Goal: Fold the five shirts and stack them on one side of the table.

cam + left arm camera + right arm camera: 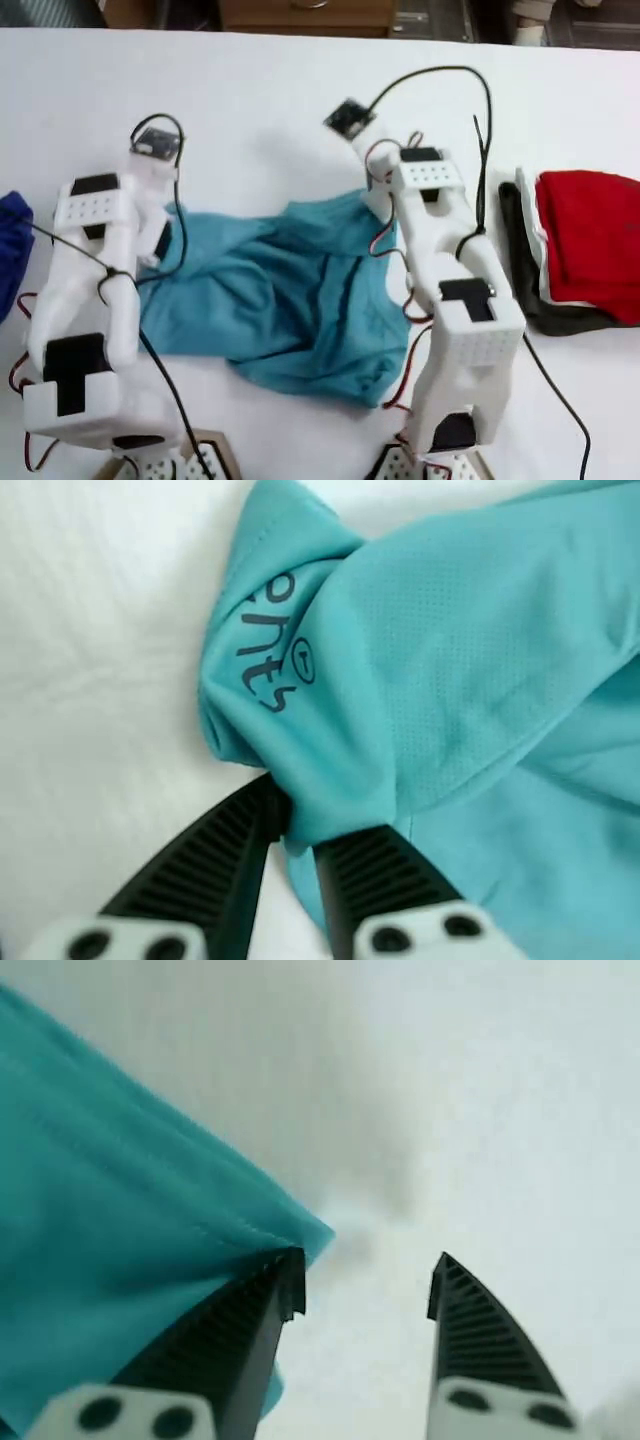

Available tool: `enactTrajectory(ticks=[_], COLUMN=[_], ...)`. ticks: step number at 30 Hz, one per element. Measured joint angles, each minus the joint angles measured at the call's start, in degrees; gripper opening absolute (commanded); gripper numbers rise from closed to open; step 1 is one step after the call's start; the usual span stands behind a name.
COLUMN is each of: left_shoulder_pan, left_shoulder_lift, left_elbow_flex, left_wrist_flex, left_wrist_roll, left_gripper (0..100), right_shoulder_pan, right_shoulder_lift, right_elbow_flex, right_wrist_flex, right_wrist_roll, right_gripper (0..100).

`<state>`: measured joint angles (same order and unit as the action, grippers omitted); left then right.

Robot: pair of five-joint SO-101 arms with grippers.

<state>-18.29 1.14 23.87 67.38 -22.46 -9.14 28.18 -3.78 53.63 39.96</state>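
Right now the teal mesh-knit shirt [290, 290] lies crumpled & unfolded mid-table, btwn the two arms, on the white table [260, 100]. Left gripper [300, 825] is clamped on a bunched fold at the shirt's left end, w/ dark print on the cloth just past the fingers [215, 855]. Right gripper [367, 1265] sits at the shirt's far right corner, jaws apart: one finger touches the hem edge, the other is over bare tabletop, w/ nothing btwn them. Off to the right side, well apart from the teal one, a red folded shirt [590, 240] rests on top of a dark folded shirt [525, 290], w/ a white edge showing btwn them. At the left table edge a blue garment [10, 250] is partly in view, near the left arm.
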Motion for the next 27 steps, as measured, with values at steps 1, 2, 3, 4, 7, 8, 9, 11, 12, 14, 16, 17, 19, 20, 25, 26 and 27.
enactTrajectory(ticks=[1, 2, 3, 4, 7, 8, 9, 11, 12, 14, 16, 17, 19, 20, 25, 26, 27], left_shoulder_pan=[0.0, 0.0, 0.0, 0.09, 0.0, 0.0, 0.0, 0.0, 0.0, 0.0, 0.0, 0.0, 0.0, 0.0, 0.0, 0.0, 0.0], left_shoulder_lift=[0.0, 0.0, 0.0, 0.0, 0.0, 0.0, 0.0, 0.0, 0.0, 0.0, 0.0, 0.0, 0.0, 0.0, 0.0, 0.0, 0.0], left_elbow_flex=[0.0, 0.0, 0.0, 0.0, 0.0, 0.0, 0.0, 0.0, 0.0, 0.0, 0.0, 0.0, 0.0, 0.0, 0.0, 0.0, 0.0], left_wrist_flex=[0.0, 0.0, 0.0, 0.09, 0.35, 0.35, 0.44, 0.44, 0.44, 0.44, 0.44, 0.44, 0.44, 0.53, 0.53, 0.53, 0.53], left_wrist_roll=[0.0, 0.0, 0.0, 0.0, 0.0, 0.0, 0.0, 0.0, 0.0, 0.0, 0.0, 0.0, 0.0, 0.0, 0.0, 0.0, 0.0], left_gripper=[2, 2, 2, 2, 2, 2, 2, 2, 2, 2, 2, 2, 2, 2, 2, 2, 2], right_shoulder_pan=[0.44, 0.88, 1.32, 1.67, 1.58, 1.49, 1.49, 1.58, 1.58, 1.49, 1.32, 1.32, 1.41, 1.41, 1.32, 1.14, 0.88], right_shoulder_lift=[0.44, 0.79, 0.97, 1.05, 1.05, 1.05, 1.05, 1.49, 2.02, 3.96, 6.51, 7.74, 9.58, 9.93, 10.81, 10.9, 10.9], right_elbow_flex=[-1.67, -3.43, -4.92, -6.24, -8.88, -9.32, -9.49, -9.67, -9.67, -9.76, -9.85, -9.85, -10.02, -10.46, -14.51, -15.56, -16.88], right_wrist_flex=[0.0, 0.0, 0.0, 0.44, 3.34, 3.96, 4.48, 4.92, 4.92, 5.54, 6.15, 6.42, 6.59, 7.03, 11.16, 12.31, 13.54], right_wrist_roll=[-1.32, -2.64, -3.69, -4.48, -5.36, -5.45, -5.54, -5.54, -5.54, -5.54, -5.89, -6.07, -6.33, -6.86, -8.7, -8.79, -8.79], right_gripper=[21.2, 21.2, 21.2, 21.2, 21.2, 21.2, 21.2, 21.2, 21.2, 21.2, 21.2, 21.2, 21.2, 21.2, 21.2, 21.2, 21.2])
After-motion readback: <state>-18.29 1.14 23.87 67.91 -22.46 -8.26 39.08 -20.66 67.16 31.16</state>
